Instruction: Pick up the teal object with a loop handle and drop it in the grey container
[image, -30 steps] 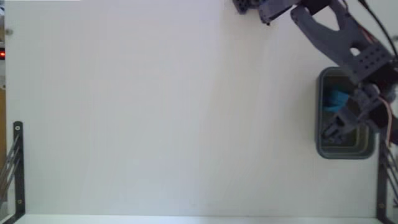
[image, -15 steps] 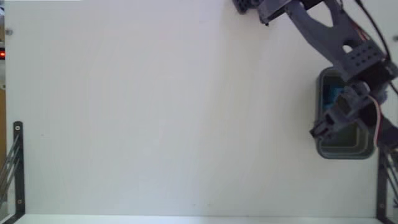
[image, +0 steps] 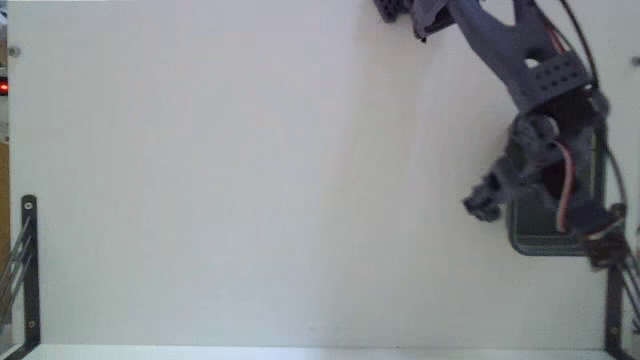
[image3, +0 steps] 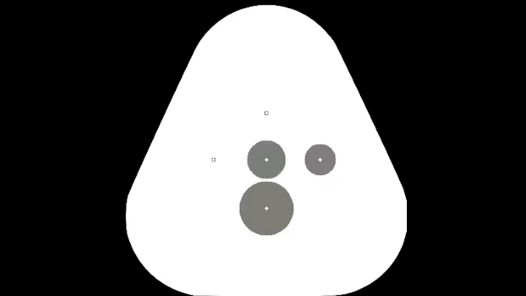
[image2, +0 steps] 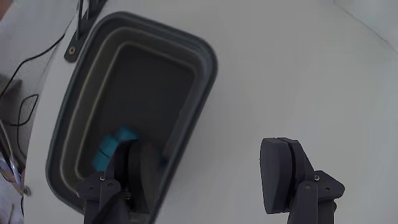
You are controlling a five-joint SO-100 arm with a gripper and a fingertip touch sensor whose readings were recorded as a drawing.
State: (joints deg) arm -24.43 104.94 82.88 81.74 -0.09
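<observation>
The teal object with a loop handle (image2: pixel 114 147) lies inside the grey container (image2: pixel 205 57), low in its dark hollow and partly behind my left finger in the wrist view. My gripper (image2: pixel 211 177) is open with nothing between its fingers, held over the white table just beside the container's long rim. In the fixed view the gripper (image: pixel 483 205) pokes out to the left of the container (image: pixel 540 244), which the arm mostly covers. The teal object is hidden there.
The arm's base (image: pixel 400 10) sits at the table's top edge in the fixed view. Black metal brackets stand at the left (image: pixel 25 260) and right (image: pixel 612 300) edges. A dark cable (image2: pixel 25 106) runs beside the container in the wrist view.
The gripper has swung left, from above the container's inside to beyond its left rim. The teal object, visible in the container a second ago, is now covered by the arm.
</observation>
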